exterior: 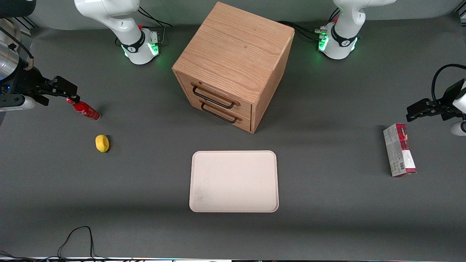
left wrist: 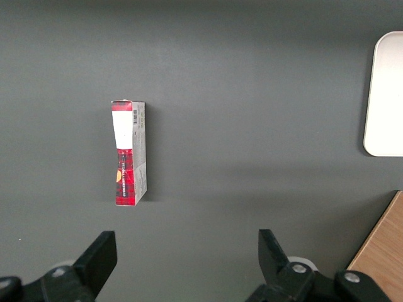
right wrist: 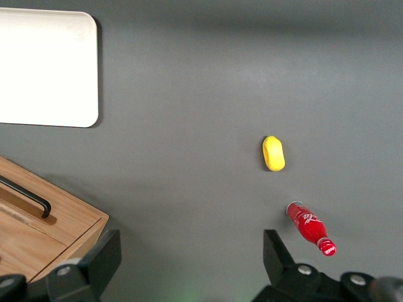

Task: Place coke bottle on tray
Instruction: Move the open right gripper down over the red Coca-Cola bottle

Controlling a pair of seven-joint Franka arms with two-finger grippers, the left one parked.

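1. Looks like we're at the reach-in step. The gripper hangs up over the table at the working arm's end, just beside the cap end of the coke bottle, and it isn't holding anything.
2. Fingers are spread wide apart in the right wrist view, with bare mat between them, so it's ready to grab.
3. The bottle lies on its side on the grey mat, not upright. Taking the tray as the landmark, the bottle sits well apart from it, toward the working arm's end and farther from the front camera than the tray.
4. A lemon sits near the bottle, a bit closer to the tray. I'd guess it's far enough off not to get bumped.
5. Next move, as I read it: shift over the bottle, line the fingers across its body, drop down, close, then carry it to the tray, which has nothing on it.
6. The bottle itself is slim, shiny red, white lettering, red cap. Being round, it'll probably roll if nudged.
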